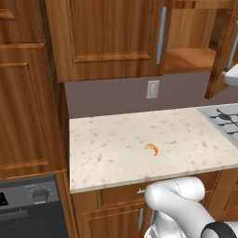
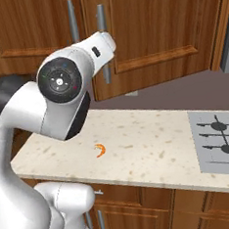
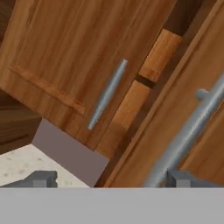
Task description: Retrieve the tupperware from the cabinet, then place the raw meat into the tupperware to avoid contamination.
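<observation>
Pincer (image 3: 109,179) spread wide, holding nothing, with two dark finger tips (image 3: 41,179) low in the hand view, far apart from each other. Pointed up at the cabinet (image 1: 107,37). Close before the right finger tip, a long silver bar handle (image 3: 188,135) of the nearer door (image 3: 192,109), which stands swung out from the cabinet front; touching or just apart cannot be told. Beyond it, the other door (image 3: 65,57), shut, with its own bar handle (image 3: 107,94) running slantwise in this tilted view. Between the two doors, a strip of lighter wood shelf (image 3: 127,109) and dark inside.

In the left base view, same cabinet seen from farther back: left door closed, right part open, lighter shelf (image 1: 190,58) visible inside. At the right edge, a white part of the arm (image 1: 231,74) by the open door.

Below the cabinet, grey wall with a wall outlet (image 1: 153,89), then a speckled beige counter (image 1: 116,139). On the counter, well apart from the pincer, the raw meat (image 1: 152,148): a tiny orange curved piece, lying alone near the middle. To the right of the counter, a stove top (image 2: 217,144) with black grates.

Tupperware not made out on the visible part of the shelf.
</observation>
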